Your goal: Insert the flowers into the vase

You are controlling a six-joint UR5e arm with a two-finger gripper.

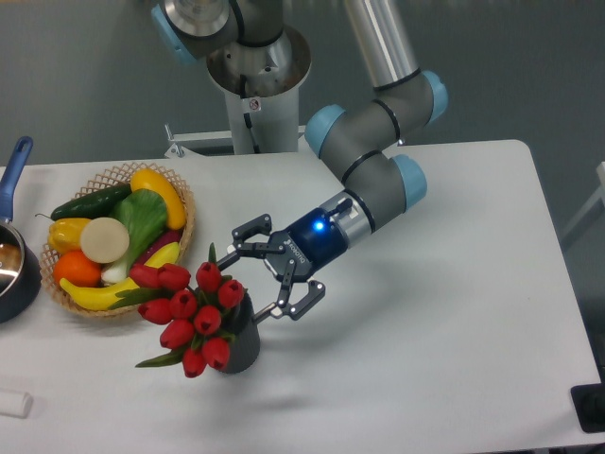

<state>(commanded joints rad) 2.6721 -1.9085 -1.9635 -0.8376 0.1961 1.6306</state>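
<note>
The flowers (189, 307), a bunch of red tulip heads with green leaves, sit in the mouth of the vase (241, 348), a small dark grey cylinder near the table's front. The tulip heads lean left, over the vase's rim and toward the basket. My gripper (263, 272) is open, its fingers spread just right of and above the vase. One fingertip (267, 313) is close to the vase rim, the other (240, 233) is behind the bunch. The fingers hold nothing.
A wicker basket (181, 194) of fruit and vegetables stands left of the vase, partly behind the tulips. A dark pot with a blue handle (13, 165) is at the left edge. A small white object (13, 404) lies at the front left.
</note>
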